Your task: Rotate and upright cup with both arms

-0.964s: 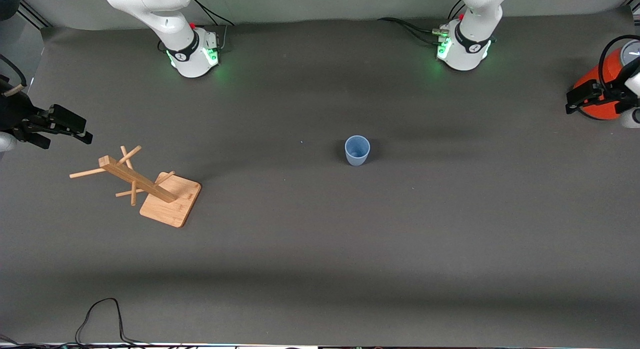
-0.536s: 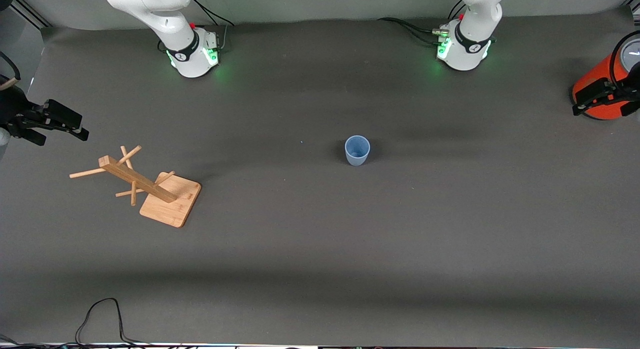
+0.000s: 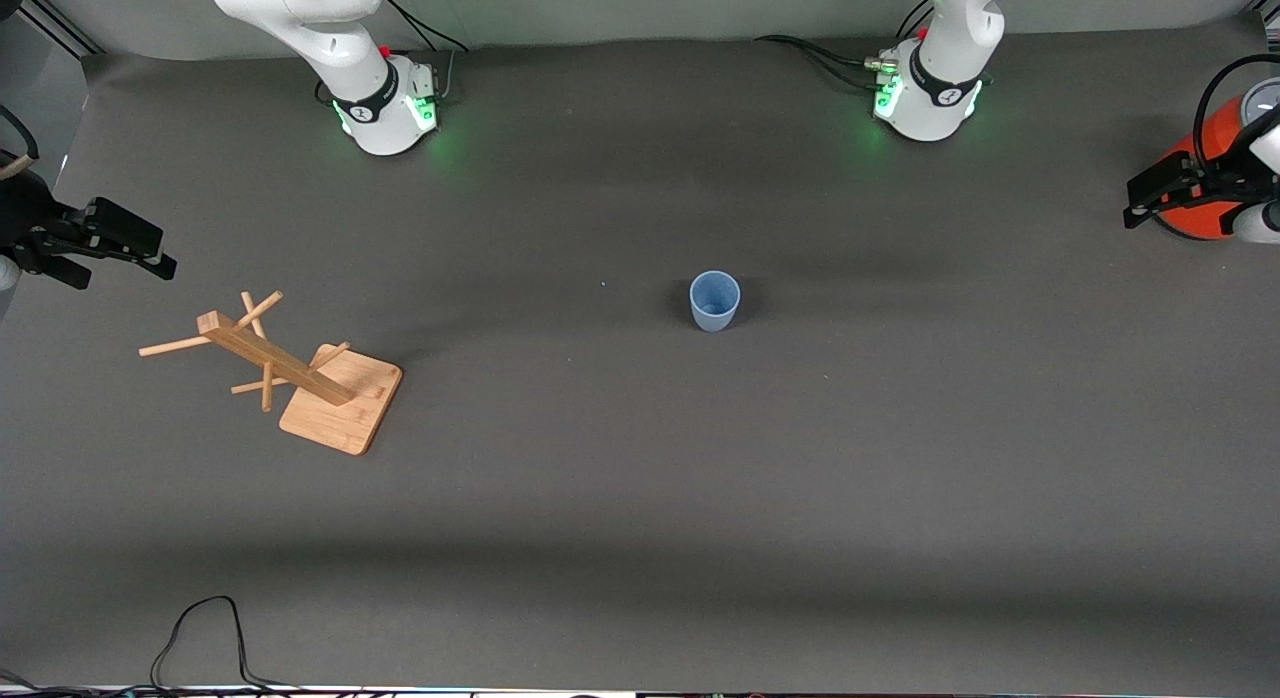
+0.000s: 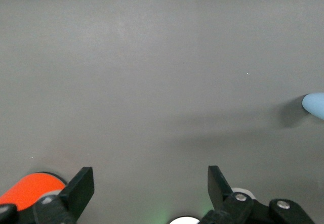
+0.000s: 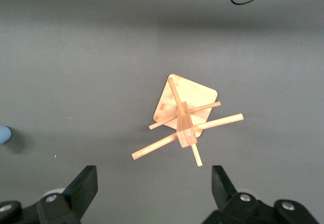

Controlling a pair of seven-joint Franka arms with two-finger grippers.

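Since the cup (image 3: 714,301) already stands rim-up at centre, I fear my released left gripper (image 3: 1150,193) at three o'clock and right gripper (image 3: 135,248) at nine o'clock toppling it on approach.

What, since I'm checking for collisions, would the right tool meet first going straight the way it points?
Probably the wooden rack: it lies straight ahead of the open right tool, though depth is unclear. The cup sits off that line.

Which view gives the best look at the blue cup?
The front view: the cup shows whole, upright on the table, mouth up, with nothing touching it. The left wrist view catches only a sliver of it at the frame's edge, and the right wrist view likewise.
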